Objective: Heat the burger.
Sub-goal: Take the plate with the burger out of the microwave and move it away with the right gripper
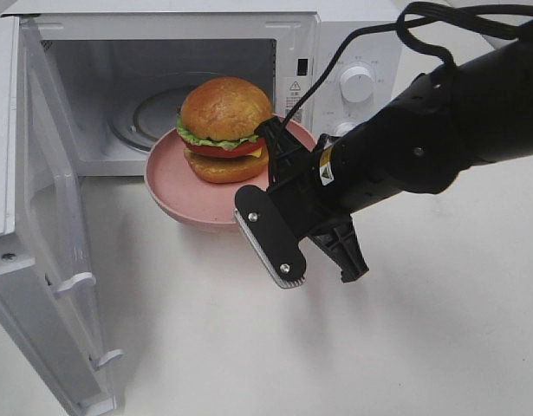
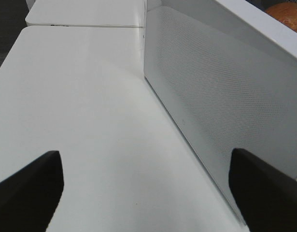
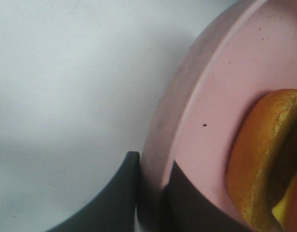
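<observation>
The burger (image 1: 224,121), with a golden bun, green lettuce and a red tomato layer, sits on a round pink plate (image 1: 186,192). The plate is held at the mouth of the open microwave (image 1: 335,39), its far edge at the sill. My right gripper (image 1: 279,146) is shut on the plate's right rim. The right wrist view shows its two fingers either side of the plate's rim (image 3: 187,92), with the burger (image 3: 259,159) beside them. My left gripper (image 2: 144,166) is open with nothing between its fingers, high over the table outside the microwave door (image 2: 225,96). It does not show in the exterior view.
The microwave door (image 1: 41,217) is swung wide open on the left. A glass turntable (image 1: 145,117) lies inside the cavity. Control knobs (image 1: 357,84) are on the right panel. White table (image 1: 379,347) spreads in front.
</observation>
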